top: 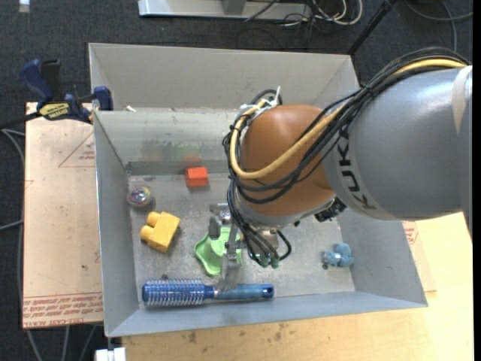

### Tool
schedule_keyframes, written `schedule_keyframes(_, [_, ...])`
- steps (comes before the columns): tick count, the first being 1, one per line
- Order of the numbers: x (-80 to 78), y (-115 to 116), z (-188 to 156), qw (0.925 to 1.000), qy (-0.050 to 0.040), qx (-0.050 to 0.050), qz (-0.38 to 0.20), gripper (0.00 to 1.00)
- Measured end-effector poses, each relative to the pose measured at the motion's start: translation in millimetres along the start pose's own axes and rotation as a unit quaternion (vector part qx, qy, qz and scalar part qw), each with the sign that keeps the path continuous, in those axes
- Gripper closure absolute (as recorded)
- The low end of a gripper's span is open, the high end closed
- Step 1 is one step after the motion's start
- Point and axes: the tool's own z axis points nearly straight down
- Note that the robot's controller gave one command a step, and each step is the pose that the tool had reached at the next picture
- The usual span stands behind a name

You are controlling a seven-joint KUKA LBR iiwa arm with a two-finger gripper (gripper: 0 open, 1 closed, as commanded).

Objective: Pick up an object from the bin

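since the claw (228, 256) hangs low over the lime-green, soft-looking plastic toy with an uneven outline (207, 251), at about six o'clock in the grey metal bin (113, 201), the main risk, as i judge it, is crowding. the long blue plastic hairbrush with a bristled head (204, 292) lies just beside the green toy, at its six o'clock, along the bin's near wall. a descent that drifts that way could land on the brush handle, or catch both things and lift neither cleanly. the green toy looks thin and low against the bin floor, so the claw might slide over it or pinch only an edge, and it could then slip out on the lift. whether the claw is wide or narrow i cannot tell, because the orange wrist cover (282, 156) and its cables hide most of it. nor can i tell whether it touches the toy.

the toy is bright and glossy, and part of it is hidden under the claw. a yellow plastic block (160, 230) sits at its nine o'clock, apart. a small orange-red cube (197, 176) lies at twelve, well apart, and a small pale blue figure (338, 257) at three, well clear.
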Motion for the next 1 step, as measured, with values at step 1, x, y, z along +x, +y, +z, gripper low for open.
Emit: schedule_keyframes(1, [-15.6,28.4,129.9,0.9998,-0.0014,-0.001,-0.019,0.00])
